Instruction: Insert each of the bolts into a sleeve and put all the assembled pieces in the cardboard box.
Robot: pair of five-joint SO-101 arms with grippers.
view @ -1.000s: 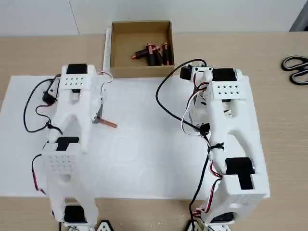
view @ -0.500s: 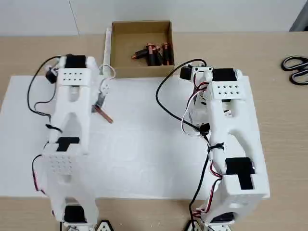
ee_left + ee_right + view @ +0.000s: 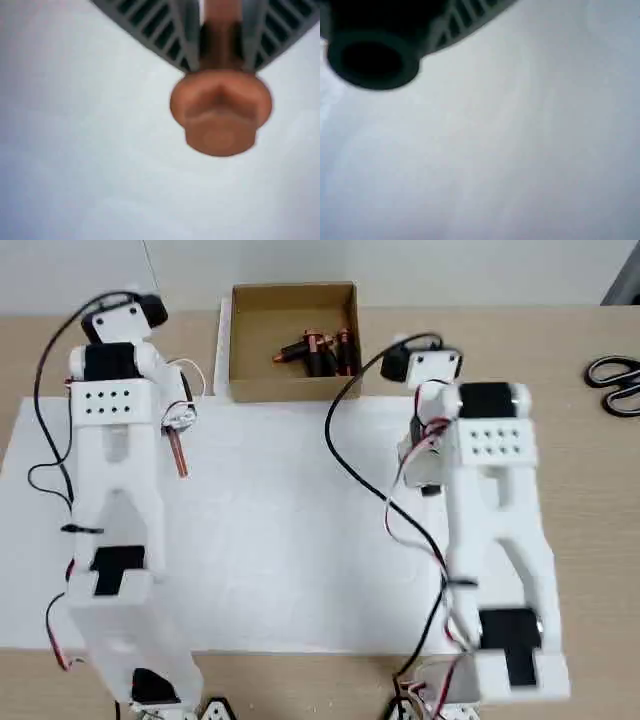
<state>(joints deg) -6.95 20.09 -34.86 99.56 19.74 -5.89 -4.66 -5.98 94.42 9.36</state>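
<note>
A copper bolt (image 3: 179,453) hangs over the left part of the white board, and my left gripper (image 3: 177,428) is shut on its shaft. In the left wrist view the bolt's hex head (image 3: 221,112) sticks out from between the grey fingers (image 3: 150,25) of the left gripper (image 3: 221,35). My right gripper (image 3: 395,25) is shut on a black sleeve (image 3: 372,61), whose open bore faces the camera above the board. The right arm (image 3: 485,440) stands over the board's right side. The cardboard box (image 3: 292,390) sits at the back centre with several assembled pieces (image 3: 318,350) inside.
A white board (image 3: 290,540) covers the table between the arms. Scissors (image 3: 615,380) lie on the wooden table at the far right. Black cables (image 3: 345,455) loop from the right arm over the board's middle.
The left arm has risen and swung left, and the bolt has turned from pointing right to hanging toward the front. The right arm has lifted and shifted slightly right.
</note>
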